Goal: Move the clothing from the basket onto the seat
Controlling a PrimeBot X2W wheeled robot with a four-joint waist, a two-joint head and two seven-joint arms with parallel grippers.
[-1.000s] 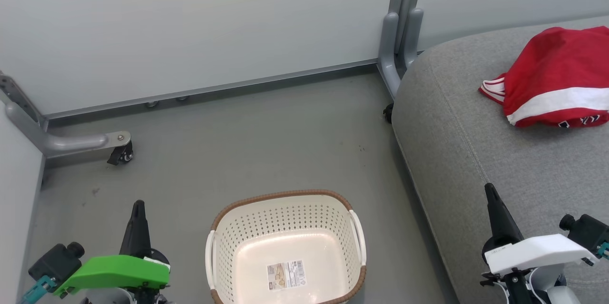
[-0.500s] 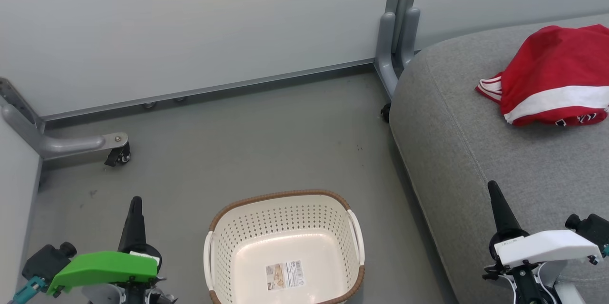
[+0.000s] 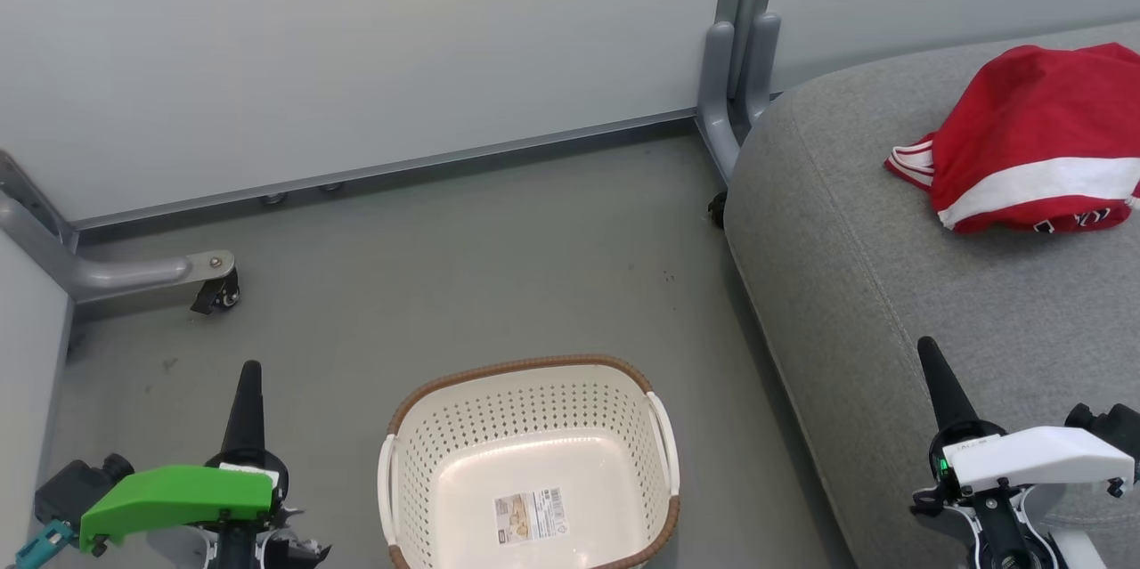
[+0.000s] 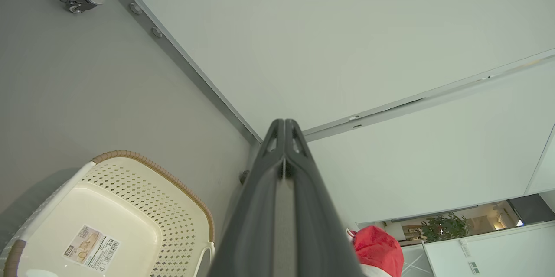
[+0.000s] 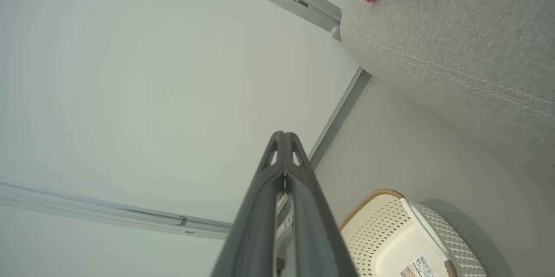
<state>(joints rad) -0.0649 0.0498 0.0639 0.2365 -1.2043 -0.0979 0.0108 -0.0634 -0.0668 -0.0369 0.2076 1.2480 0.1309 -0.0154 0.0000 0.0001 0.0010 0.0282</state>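
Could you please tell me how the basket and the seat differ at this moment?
The basket is cream perforated plastic with a brown rim; the seat is grey stitched fabric. The basket holds no clothing, just a paper label; the seat carries the red clothing. The basket is much smaller than the seat and stands on the floor beside it. Both have rounded corners.

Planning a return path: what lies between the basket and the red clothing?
In the head view, bare grey floor, then bare seat cushion, lies between the basket and the clothing.
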